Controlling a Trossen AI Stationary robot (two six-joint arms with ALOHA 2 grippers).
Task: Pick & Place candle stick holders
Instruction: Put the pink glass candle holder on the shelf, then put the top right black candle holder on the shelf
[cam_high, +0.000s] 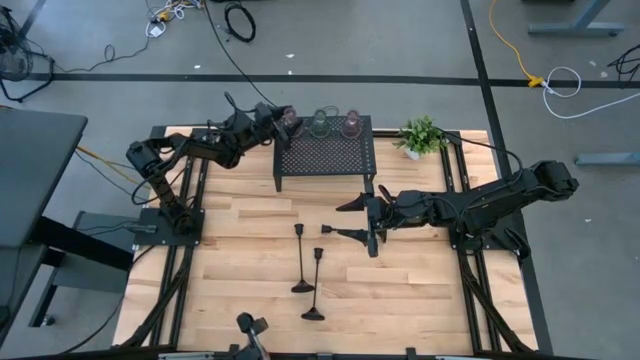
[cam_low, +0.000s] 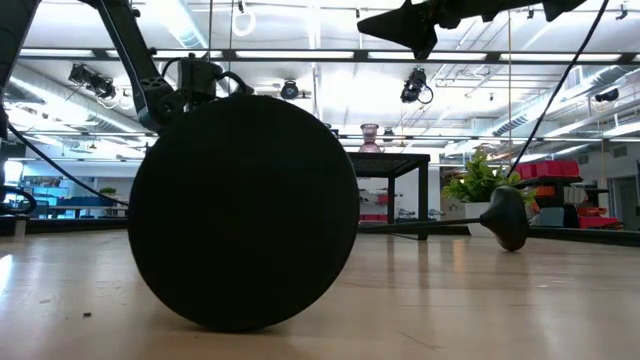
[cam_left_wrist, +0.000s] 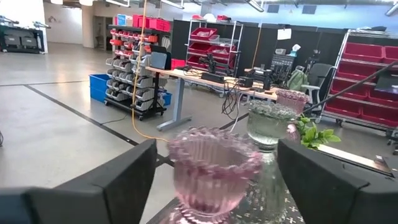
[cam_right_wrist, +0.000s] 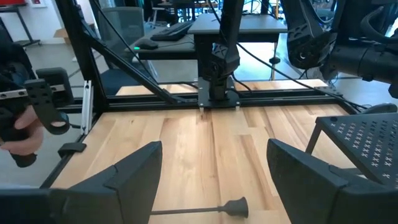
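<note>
Black metal, slim and long, the fallen candle stick holder (cam_right_wrist: 199, 209) lies on its side on the wooden table (cam_high: 250, 260) just ahead of the right gripper (cam_high: 372, 222), whose fingers (cam_right_wrist: 124, 180) stand wide apart and empty; its stem runs crosswise to the fingers, cup end toward one finger and base out of view past the other, seen from above as a stem (cam_high: 345, 234) lying nearly level across the boards. Beyond those fingers the planks lie bare up to the table's far rail and the left arm's mounting post (cam_right_wrist: 217, 74), while the corner of the black mesh rack (cam_right_wrist: 367, 149) stands just off one finger. Two more black holders (cam_high: 300, 262) (cam_high: 315, 290) lie on their sides, stems level, close together in the open middle of the table, nearer the front edge than the right gripper. Farther off, the left gripper (cam_high: 277, 124) is at the rack's end, its fingers (cam_left_wrist: 118, 180) spread on either side of a pinkish glass holder (cam_left_wrist: 214, 168), which stands upright on the rack between them without either finger touching it. Behind that one stand a greenish glass holder (cam_left_wrist: 268, 127) and another pinkish one (cam_left_wrist: 292, 99), in a row along the rack's back edge. A small green plant (cam_high: 420, 135) sits past the rack's far end.
</note>
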